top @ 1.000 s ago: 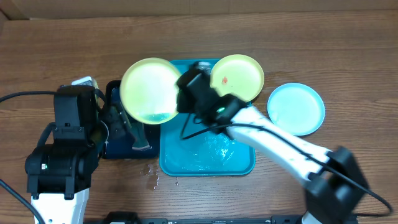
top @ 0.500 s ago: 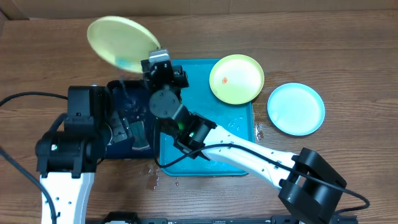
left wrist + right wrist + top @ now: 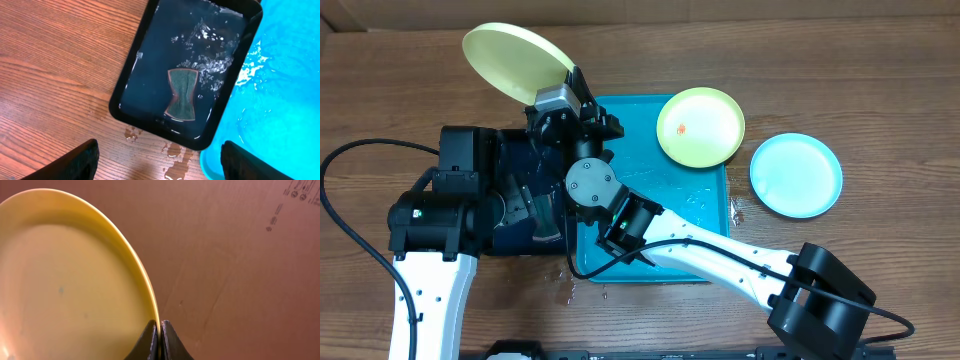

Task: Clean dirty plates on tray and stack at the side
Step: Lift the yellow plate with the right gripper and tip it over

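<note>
Right gripper [image 3: 160, 330] pinches the rim of one yellow-green plate [image 3: 515, 60], held tilted above the table's far left, clear of the tray [image 3: 695, 190]. Left gripper [image 3: 160, 150] hangs spread and empty over the black tray [image 3: 116, 100] with its sponge [image 3: 182, 93]. The smeared plate [image 3: 700, 126] lies on the tray's far right, judged uncleaned. The blue plate [image 3: 796, 175] sits alone on the table at right. No stack formed.

Right arm [image 3: 720, 255] crosses the tray [image 3: 695, 205]; the sponge [image 3: 182, 93] lies clear.

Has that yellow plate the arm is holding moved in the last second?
Yes. The held plate went from over the left edge of the tray to past its far-left corner, above the table.
</note>
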`<move>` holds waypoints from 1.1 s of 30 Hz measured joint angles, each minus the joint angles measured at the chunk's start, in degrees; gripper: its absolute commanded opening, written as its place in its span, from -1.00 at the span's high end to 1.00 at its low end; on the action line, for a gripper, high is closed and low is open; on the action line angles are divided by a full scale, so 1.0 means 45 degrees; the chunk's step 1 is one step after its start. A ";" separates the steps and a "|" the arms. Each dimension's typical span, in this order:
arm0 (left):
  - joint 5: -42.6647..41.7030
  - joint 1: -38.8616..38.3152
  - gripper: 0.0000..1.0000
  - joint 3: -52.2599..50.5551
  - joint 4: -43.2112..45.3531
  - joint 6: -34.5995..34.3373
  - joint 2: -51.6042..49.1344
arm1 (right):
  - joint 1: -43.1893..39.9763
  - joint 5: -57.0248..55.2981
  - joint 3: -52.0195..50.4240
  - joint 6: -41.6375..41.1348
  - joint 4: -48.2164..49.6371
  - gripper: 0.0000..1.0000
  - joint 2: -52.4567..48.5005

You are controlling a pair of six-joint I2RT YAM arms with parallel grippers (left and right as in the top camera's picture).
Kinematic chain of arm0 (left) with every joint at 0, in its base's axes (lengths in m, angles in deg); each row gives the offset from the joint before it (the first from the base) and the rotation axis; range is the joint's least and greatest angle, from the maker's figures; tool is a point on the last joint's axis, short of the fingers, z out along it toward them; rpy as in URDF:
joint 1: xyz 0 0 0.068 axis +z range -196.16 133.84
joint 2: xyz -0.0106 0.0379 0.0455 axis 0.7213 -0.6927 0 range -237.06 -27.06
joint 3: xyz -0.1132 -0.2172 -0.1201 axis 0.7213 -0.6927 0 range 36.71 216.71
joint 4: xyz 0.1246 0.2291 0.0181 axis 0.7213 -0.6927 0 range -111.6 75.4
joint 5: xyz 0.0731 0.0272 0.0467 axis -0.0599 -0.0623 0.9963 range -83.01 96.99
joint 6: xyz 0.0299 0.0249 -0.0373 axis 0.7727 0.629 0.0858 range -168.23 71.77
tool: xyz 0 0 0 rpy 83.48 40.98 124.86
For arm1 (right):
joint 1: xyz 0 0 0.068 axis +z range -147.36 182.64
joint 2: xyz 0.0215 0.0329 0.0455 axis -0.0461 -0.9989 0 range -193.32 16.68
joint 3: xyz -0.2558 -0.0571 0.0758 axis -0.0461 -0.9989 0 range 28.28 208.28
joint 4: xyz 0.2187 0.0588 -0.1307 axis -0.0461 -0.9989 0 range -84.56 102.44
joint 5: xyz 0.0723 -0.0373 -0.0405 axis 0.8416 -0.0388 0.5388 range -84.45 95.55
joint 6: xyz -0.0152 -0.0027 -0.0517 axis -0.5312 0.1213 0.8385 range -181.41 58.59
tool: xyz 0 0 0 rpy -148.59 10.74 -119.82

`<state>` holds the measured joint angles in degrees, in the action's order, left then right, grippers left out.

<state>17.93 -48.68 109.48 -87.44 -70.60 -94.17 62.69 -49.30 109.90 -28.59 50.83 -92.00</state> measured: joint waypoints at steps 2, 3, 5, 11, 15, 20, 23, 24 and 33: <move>0.0000 0.0000 -0.57 0.0000 0.0000 0.0000 -0.0010 | 0.0000 -0.0005 0.0000 0.0063 0.0131 0.92 0.0000; 0.0000 0.0000 -0.57 0.0000 0.0000 0.0000 -0.0015 | 0.0000 -0.0005 0.0000 0.0073 0.0126 0.92 0.0000; 0.0000 0.0000 -0.57 0.0000 0.0000 0.0000 -0.0019 | 0.0000 -0.0005 0.0000 0.0102 0.0131 0.92 0.0000; -0.0019 0.0000 -0.58 0.0000 0.0000 0.0000 -0.0019 | 0.0000 -0.0005 0.0000 0.0112 0.0141 0.92 0.0000; -0.0151 0.0000 -0.59 0.0000 0.0000 0.0000 -0.0019 | 0.0000 -0.0010 0.0000 0.0102 0.0146 0.92 0.0000; -0.0233 0.0000 -0.58 0.0000 0.0015 0.0000 -0.0019 | 0.0000 -0.0010 0.0000 0.0097 0.0141 0.92 0.0000; -0.0248 0.0000 -0.59 0.0000 0.0044 0.0000 -0.0019 | 0.0000 -0.0005 0.0000 0.0092 0.0053 0.92 0.0000; -0.0267 0.0000 -0.59 0.0000 0.0044 0.0000 -0.0019 | 0.0000 -0.0010 0.0000 0.0083 -0.0092 0.92 0.0000; -0.0291 0.0000 -0.59 -0.0015 0.0044 0.0000 -0.0019 | -0.0092 -0.0306 0.0024 -0.3342 -0.4906 0.92 0.0000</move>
<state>16.62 -48.68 109.42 -87.25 -70.60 -94.26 62.28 -50.68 110.01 -43.63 28.76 -92.00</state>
